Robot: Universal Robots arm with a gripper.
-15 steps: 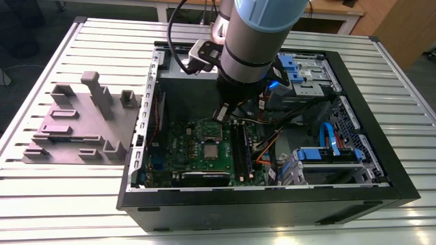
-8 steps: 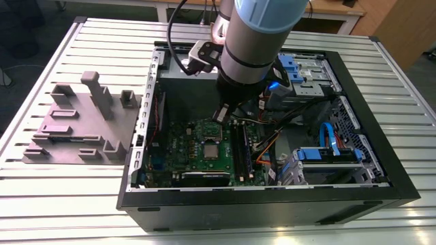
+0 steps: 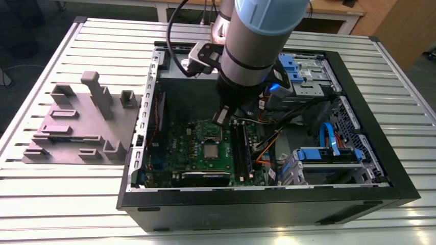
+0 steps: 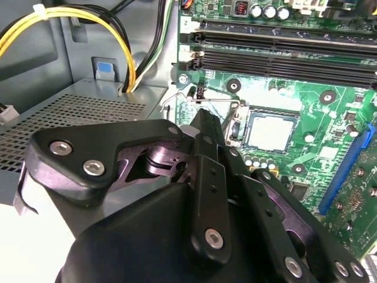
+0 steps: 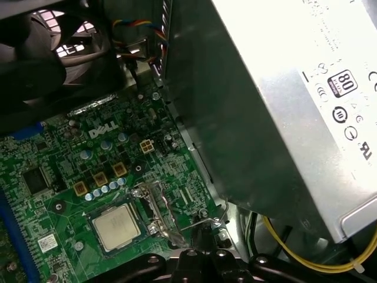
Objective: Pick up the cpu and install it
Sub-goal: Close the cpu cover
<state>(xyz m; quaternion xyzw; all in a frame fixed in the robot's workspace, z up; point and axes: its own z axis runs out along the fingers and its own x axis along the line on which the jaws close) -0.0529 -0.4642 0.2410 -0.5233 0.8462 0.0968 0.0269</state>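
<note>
We see a ribbed metal surface [image 3: 61, 178] carrying an open computer case [image 3: 272, 204] and, toward the exterior view's left, a grey block [image 3: 81, 127] of fixtures. Wooden furniture stands beyond the surface. The arm [image 3: 256, 41] reaches down into the case, above the green motherboard [image 3: 177, 148]. The silver power supply [image 5: 283, 118] sits just beside the board, with yellow cables [image 4: 76, 17] trailing near it. The end effector [image 4: 203, 118] hangs over the socket's edge (its fingers are fully shut, and nothing shows in its hold). The cpu [image 4: 270, 131] lies flat inside the socket frame [image 5: 154, 212] on the board, just beside the tip and apart from it; it appears in both wrist views [image 5: 116, 227].
</note>
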